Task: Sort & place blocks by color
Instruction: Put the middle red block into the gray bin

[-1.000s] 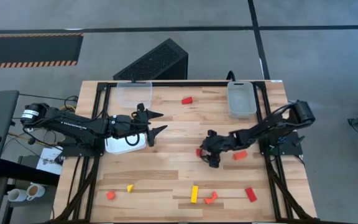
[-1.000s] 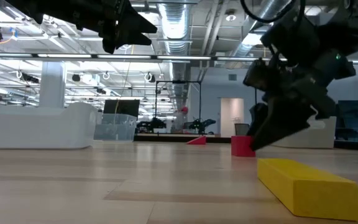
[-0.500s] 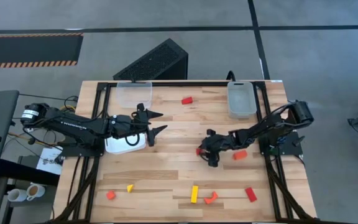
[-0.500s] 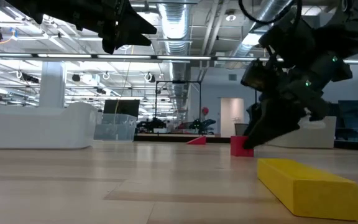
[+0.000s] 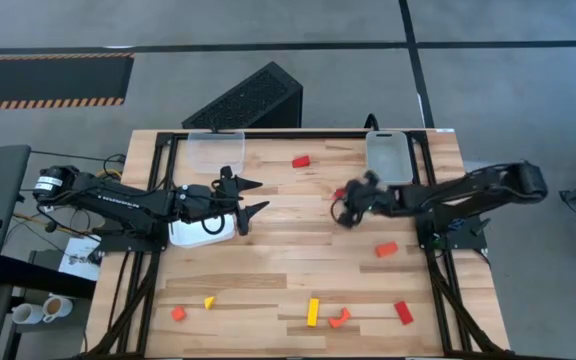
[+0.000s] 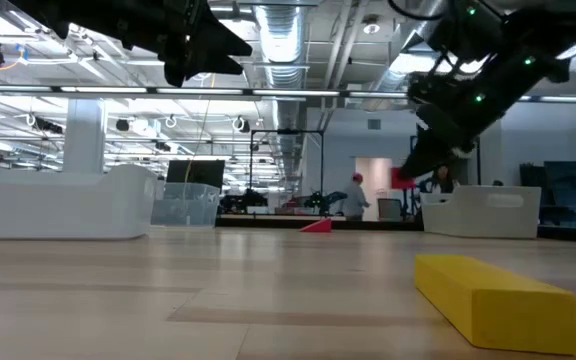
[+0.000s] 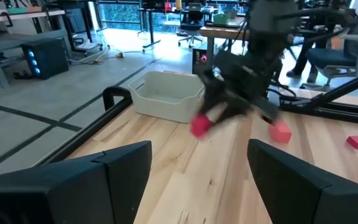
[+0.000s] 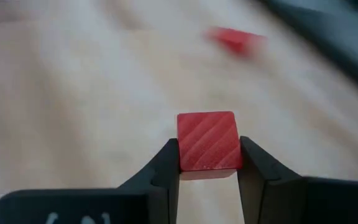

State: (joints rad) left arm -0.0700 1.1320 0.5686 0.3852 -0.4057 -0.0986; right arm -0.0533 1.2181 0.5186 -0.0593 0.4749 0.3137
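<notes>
Between right fingers (image 8: 253, 168): red cube (image 8: 208, 140)

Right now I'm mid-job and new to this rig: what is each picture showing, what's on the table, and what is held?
Two dark robot arms work at a wooden table. One camera looks down from overhead, one sits at table height, and one rides on each wrist. The right gripper holds a red cube off the table, near the grey bin. The left gripper waits open by the white tray. Loose on the table: a yellow bar, an orange arch and other small blocks.
</notes>
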